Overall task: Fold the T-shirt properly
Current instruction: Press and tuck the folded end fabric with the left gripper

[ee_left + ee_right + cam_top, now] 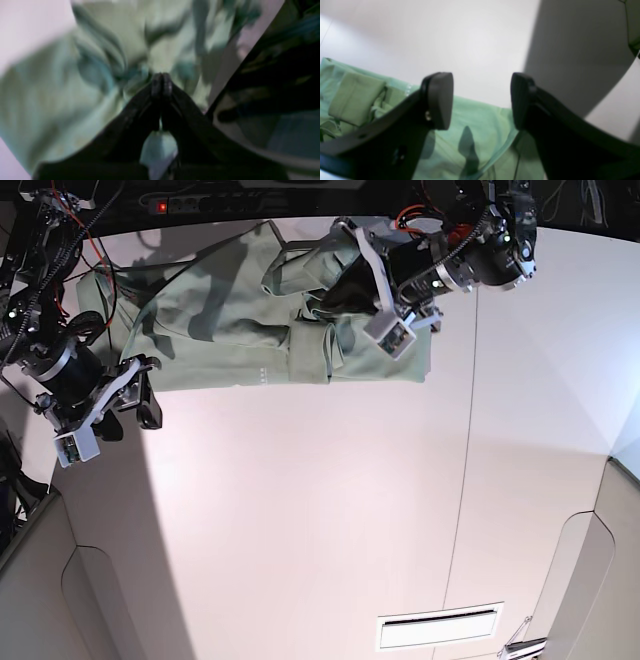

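White table [330, 510] holds the T-shirt [220, 330] (left fingers [162, 83] pinching it).

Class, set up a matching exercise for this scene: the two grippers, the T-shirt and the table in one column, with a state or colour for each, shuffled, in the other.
1 left gripper
2 right gripper
3 T-shirt
4 table

a open, holding nothing
b pale green
c white
d shut on cloth

Pairs: 1-d, 2-a, 3-b, 4-c
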